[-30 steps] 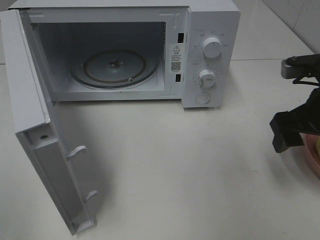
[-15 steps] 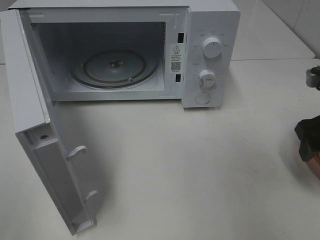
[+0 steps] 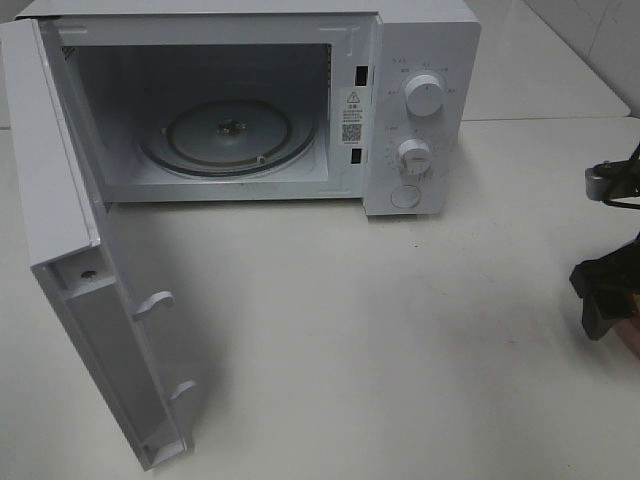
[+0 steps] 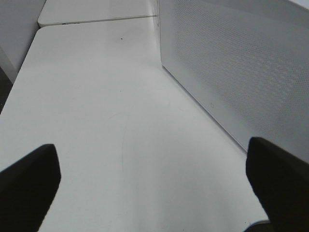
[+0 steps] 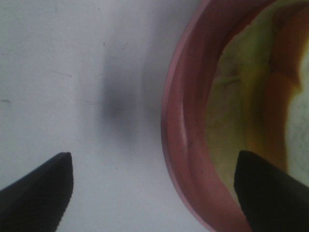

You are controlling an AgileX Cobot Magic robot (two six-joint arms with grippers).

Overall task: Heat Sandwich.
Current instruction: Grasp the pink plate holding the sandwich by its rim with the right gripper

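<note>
The sandwich lies on a pink plate, nearly out of frame at four o'clock in the high view. The right gripper hovers over the plate's rim with its jaws spread and empty, likely lining up a grasp. At eleven o'clock the microwave stands with its door swung open to receive the food. The left gripper, its jaws also spread, waits beside a perforated white panel.

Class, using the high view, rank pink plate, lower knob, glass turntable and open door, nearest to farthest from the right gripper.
1. pink plate, partly beneath the right gripper
2. lower knob, microwave panel
3. glass turntable, inside microwave
4. open door, far left
</note>
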